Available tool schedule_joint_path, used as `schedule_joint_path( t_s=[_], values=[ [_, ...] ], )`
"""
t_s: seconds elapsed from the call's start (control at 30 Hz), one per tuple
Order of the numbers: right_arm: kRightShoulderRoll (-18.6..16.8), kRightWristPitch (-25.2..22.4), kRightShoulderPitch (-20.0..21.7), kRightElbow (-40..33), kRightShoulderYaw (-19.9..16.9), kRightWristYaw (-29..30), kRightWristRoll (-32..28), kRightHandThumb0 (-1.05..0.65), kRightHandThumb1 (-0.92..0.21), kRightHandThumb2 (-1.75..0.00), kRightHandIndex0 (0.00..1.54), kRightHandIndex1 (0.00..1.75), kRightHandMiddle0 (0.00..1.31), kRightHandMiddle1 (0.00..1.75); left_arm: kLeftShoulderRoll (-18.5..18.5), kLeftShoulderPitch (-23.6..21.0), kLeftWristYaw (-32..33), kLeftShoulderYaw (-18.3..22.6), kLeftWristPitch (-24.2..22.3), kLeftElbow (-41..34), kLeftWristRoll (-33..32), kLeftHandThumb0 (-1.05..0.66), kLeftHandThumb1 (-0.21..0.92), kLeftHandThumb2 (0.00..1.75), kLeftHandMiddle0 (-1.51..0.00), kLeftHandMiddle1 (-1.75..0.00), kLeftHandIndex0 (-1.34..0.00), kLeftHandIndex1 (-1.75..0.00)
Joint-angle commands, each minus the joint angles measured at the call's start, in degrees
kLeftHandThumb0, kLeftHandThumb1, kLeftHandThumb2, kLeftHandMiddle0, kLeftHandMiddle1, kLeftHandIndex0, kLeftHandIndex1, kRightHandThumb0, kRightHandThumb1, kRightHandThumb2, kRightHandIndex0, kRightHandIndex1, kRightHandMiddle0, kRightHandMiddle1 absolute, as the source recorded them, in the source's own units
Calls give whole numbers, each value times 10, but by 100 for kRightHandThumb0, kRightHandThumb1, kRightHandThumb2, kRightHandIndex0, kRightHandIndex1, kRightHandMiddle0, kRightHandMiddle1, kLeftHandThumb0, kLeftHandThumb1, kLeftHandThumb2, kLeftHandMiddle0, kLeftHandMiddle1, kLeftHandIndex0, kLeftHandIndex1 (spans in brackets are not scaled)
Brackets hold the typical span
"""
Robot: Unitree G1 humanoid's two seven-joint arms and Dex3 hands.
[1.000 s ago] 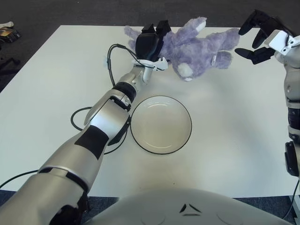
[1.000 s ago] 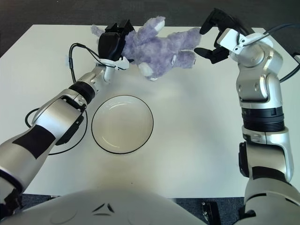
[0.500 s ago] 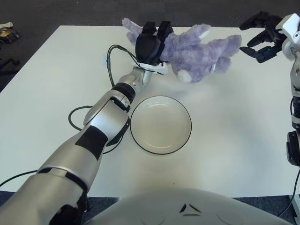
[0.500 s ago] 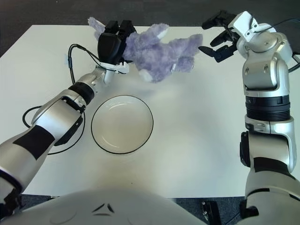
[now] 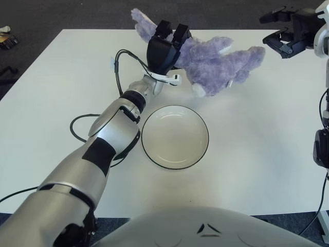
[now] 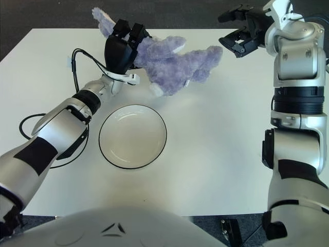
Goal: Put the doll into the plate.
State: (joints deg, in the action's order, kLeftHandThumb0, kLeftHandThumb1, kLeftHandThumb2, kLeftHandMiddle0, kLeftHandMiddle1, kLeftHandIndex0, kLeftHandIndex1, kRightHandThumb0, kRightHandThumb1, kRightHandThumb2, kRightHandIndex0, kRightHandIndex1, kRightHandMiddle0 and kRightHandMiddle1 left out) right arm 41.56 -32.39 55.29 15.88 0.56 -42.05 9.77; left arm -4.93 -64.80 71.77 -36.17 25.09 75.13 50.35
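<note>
Purple plush doll (image 5: 213, 62) held above the white table (image 5: 267, 134), beyond the black-rimmed plate (image 5: 175, 136).
Left hand (image 5: 165, 47) clasps the doll's head end; right hand (image 6: 245, 32), fingers spread, holds nothing beside its feet; a black cable (image 5: 85, 135) lies left of the plate.

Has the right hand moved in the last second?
Yes. The right hand, open and holding nothing, has turned but stayed near the doll, now showing beyond the table's far edge. The left hand grips the doll.

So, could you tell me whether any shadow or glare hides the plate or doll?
Left eye view: the doll, held by the left hand, casts a faint shadow; right eye view: the plate has mild sheen, nothing hidden.
</note>
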Motion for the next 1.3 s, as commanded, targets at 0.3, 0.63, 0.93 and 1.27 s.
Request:
schedule_joint_path(
  t_s=[0.3, 0.63, 0.93, 1.27],
  values=[
    [16, 108, 54, 123, 44, -58, -3, -31, -10, -113, 9, 78, 0, 70, -2, -14, 87, -21, 29, 3, 23, 46, 31, 131, -60, -175, -84, -175],
    [11, 160, 113, 226, 103, -106, 31, -33, -12, -111, 10, 77, 0, 67, -2, -18, 100, -31, 38, 6, 32, 46, 32, 131, -60, -175, -87, -175],
    [-5, 177, 160, 298, 152, -152, 66, -13, -18, -119, 4, 78, 0, 86, 0, -23, 113, -35, 42, 7, 36, 46, 33, 129, -59, -175, -87, -175],
    [-18, 223, 158, 318, 164, -167, 72, -24, -24, -115, 1, 85, 0, 104, 2, -26, 109, -37, 34, 8, 38, 46, 34, 129, -59, -175, -88, -175]
  ],
)
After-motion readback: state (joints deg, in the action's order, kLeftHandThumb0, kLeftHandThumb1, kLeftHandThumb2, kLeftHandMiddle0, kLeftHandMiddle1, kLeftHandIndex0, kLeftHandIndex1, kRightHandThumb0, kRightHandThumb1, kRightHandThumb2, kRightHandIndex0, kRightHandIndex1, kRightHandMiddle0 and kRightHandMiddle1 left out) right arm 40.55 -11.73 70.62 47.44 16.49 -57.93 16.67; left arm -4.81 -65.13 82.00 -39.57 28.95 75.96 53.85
